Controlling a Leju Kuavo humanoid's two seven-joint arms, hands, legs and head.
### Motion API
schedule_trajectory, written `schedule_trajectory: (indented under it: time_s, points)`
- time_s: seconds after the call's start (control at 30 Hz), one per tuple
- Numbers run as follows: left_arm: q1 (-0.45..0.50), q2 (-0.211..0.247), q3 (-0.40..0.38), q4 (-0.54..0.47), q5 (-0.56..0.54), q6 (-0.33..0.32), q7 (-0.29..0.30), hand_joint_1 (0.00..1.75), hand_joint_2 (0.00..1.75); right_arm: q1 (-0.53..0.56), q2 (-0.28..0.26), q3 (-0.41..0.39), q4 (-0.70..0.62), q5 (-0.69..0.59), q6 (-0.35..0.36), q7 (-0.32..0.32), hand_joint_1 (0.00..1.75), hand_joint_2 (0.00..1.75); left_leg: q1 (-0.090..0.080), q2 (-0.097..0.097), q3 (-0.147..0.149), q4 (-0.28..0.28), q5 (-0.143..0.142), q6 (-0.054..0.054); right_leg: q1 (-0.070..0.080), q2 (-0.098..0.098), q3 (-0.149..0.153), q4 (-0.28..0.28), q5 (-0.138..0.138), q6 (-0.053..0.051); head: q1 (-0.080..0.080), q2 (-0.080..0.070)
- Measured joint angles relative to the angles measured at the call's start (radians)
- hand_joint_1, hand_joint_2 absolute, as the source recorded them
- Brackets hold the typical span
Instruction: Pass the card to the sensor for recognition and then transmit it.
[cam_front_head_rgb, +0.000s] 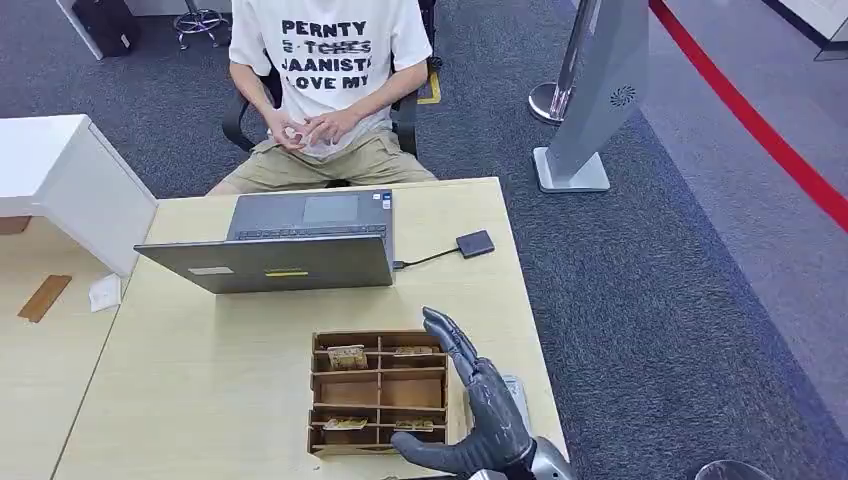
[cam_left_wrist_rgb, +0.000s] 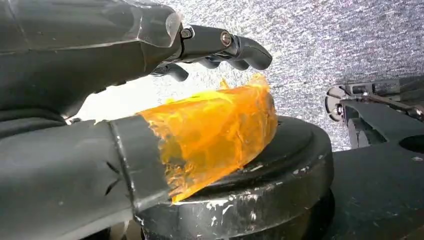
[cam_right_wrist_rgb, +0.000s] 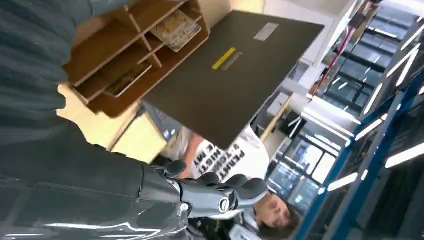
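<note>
A wooden divided tray sits near the table's front edge, with cards lying in several of its compartments. My right hand stands upright against the tray's right side, fingers stretched out and thumb across the near corner, holding nothing. A small dark square sensor on a cable lies to the right of the laptop. In the right wrist view the tray, a card and my right hand show. My left hand hangs low, fingers spread and holding nothing, its thumb wrapped in orange tape.
An open grey laptop stands behind the tray with its lid toward me. A person sits beyond the table with hands clasped. A white cabinet stands at the left. A grey stand is on the carpet to the right.
</note>
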Motion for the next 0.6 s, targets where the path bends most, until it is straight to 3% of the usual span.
schedule_trajectory:
  time_s: [0.07, 0.53, 0.57, 0.6]
  points:
    - [0.000, 0.000, 0.000, 0.000, 0.000, -0.002, 0.000, 0.00, 0.00, -0.004, -0.003, 0.011, 0.002, 0.033, -0.024, 0.009, 1.75, 1.75, 0.000, 0.000, 0.000, 0.000, 0.000, 0.000, 0.000, 0.000, 0.000, 0.000, 0.000, 0.000, 0.000, 0.000]
    - [0.000, 0.009, 0.000, 0.000, -0.007, -0.057, -0.013, 0.00, 0.00, -0.072, -0.021, 0.093, 0.065, 0.309, -0.165, 0.115, 1.75, 1.75, 0.000, 0.000, 0.000, 0.000, 0.000, 0.000, 0.000, 0.000, 0.000, 0.000, 0.000, 0.000, 0.000, 0.000]
    - [0.000, 0.010, 0.000, 0.000, -0.007, -0.057, -0.013, 0.00, 0.00, -0.078, -0.021, 0.097, 0.069, 0.315, -0.167, 0.119, 1.62, 1.75, 0.000, 0.000, 0.000, 0.000, 0.000, 0.000, 0.000, 0.000, 0.000, 0.000, 0.000, 0.000, 0.000, 0.000]
    - [0.000, 0.011, 0.000, 0.000, -0.008, -0.058, -0.013, 0.00, 0.00, -0.082, -0.022, 0.100, 0.074, 0.321, -0.169, 0.124, 1.38, 1.75, 0.000, 0.000, 0.000, 0.000, 0.000, 0.000, 0.000, 0.000, 0.000, 0.000, 0.000, 0.000, 0.000, 0.000]
